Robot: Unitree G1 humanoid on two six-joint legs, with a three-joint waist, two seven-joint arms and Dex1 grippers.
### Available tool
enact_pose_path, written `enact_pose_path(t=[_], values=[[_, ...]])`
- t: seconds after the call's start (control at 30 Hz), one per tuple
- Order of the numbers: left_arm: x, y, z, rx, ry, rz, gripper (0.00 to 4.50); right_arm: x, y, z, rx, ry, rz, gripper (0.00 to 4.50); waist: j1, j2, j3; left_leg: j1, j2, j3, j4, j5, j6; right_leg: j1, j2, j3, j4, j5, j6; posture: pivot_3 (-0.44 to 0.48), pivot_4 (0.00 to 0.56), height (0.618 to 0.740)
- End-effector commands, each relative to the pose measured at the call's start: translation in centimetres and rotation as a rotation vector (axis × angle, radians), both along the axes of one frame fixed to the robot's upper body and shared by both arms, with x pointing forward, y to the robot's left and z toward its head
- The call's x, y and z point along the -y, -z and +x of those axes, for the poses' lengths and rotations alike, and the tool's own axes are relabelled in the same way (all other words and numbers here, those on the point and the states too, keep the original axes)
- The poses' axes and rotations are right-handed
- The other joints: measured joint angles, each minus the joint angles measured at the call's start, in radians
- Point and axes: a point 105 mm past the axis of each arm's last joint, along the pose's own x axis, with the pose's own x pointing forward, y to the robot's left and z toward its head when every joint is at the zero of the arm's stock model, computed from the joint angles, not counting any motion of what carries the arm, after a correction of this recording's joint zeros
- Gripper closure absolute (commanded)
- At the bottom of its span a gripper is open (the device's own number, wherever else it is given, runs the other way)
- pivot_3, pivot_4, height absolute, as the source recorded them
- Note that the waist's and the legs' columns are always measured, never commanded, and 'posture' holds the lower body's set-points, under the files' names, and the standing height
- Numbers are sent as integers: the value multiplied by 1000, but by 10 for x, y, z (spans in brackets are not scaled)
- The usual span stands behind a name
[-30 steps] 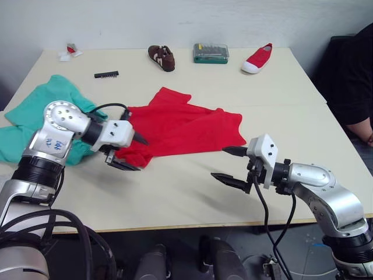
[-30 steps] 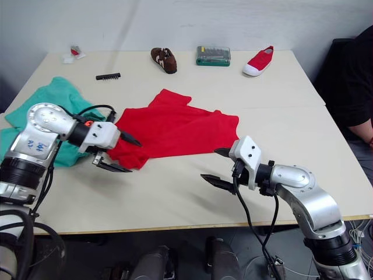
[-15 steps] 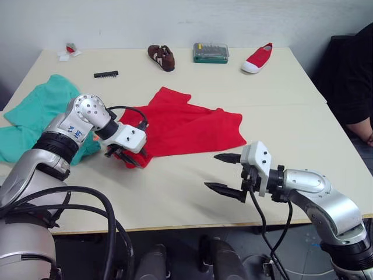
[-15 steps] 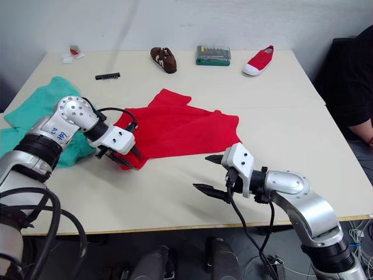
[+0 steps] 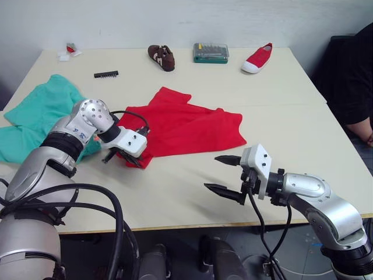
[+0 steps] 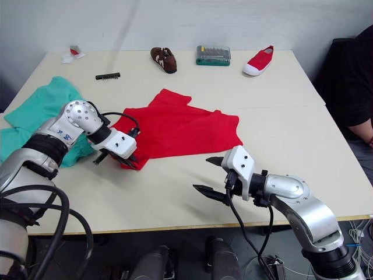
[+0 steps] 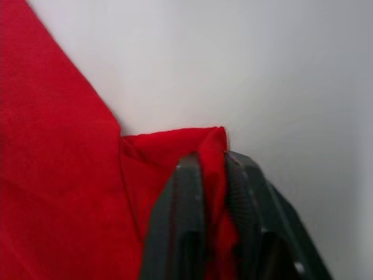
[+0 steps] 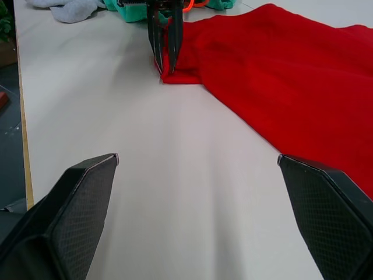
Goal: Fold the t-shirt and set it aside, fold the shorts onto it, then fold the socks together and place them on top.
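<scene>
**Left gripper pinching the near corner of the t-shirt; right gripper waiting wide open**

The left gripper (image 5: 129, 158) is clamping a folded tip of the t-shirt (image 5: 186, 125) at the cloth's near-left corner, its two fingers (image 7: 189, 192) pressed together with red fabric squeezed between them. The shirt is lying crumpled across the middle of the table (image 5: 280, 81), its long axis running from that pinched corner at about 8 o'clock toward its far-right edge at about 2 o'clock. From the held corner, the bulk of the cloth is spreading away toward 1 and 2 o'clock.

The right gripper (image 5: 224, 173) is hovering above bare tabletop with its fingers spread wide, holding nothing. The shirt's near-right hem is lying toward 12 o'clock from it, close but not touching; this arm looks the nearer one for that side of the cloth.

The shorts (image 5: 41, 114) are bunched at the table's left edge, just beyond the left arm, touching or nearly touching the shirt's left side. The socks (image 8: 67, 9) are resting beside the shorts. The fold appears barely begun, since the shirt is not yet flattened or squared.
</scene>
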Motion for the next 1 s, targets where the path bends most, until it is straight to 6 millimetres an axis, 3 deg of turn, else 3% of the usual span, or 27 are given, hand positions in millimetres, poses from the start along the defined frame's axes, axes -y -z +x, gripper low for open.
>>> enact_pose_path(t=[0.03, 0.3, 0.5, 0.6, 0.77, 1.0], values=[[-7, -11, -9, -71, 9, 2, 4449, -1, -7, -5, 32, -16, 15, 0, 0, 0, 0, 0, 0, 0, 0, 0, 0, 0, 0, 0, 0, 0, 0, 0, 150, 740], [-9, -33, -20, -164, -123, -200, 4449, 5, -3, -1, 29, 4, 3, 0, -10, 0, 0, 0, 0, -1, 0, 0, 0, 0, 0, 1, 0, 0, 0, 0, 150, 740], [-11, -62, -32, -337, -304, -525, 4449, 28, -5, 29, 118, 171, -67, 0, -13, 0, 0, 0, 0, -1, 1, 1, -2, 0, 0, 4, 1, 0, 1, 0, 150, 740], [-23, -58, -46, -413, -377, -570, 4449, 52, 1, 50, 217, 269, -235, 0, -19, 0, 0, 0, 0, 1, 1, 3, -5, 0, 1, 5, 2, -1, 1, 0, 150, 740], [-25, -47, -60, -442, -428, -591, 4449, 79, 7, 83, 361, 336, -450, 0, -17, 0, 0, 1, -1, 1, 1, 3, -5, 0, 2, 10, 4, -3, 2, 0, 150, 740], [-20, -43, -65, -414, -446, -609, 4449, 79, 25, 118, 415, 264, -602, 0, -17, 0, 0, 2, -1, 3, 2, 3, -6, 0, 2, 12, 5, -3, 1, 0, 150, 740]])
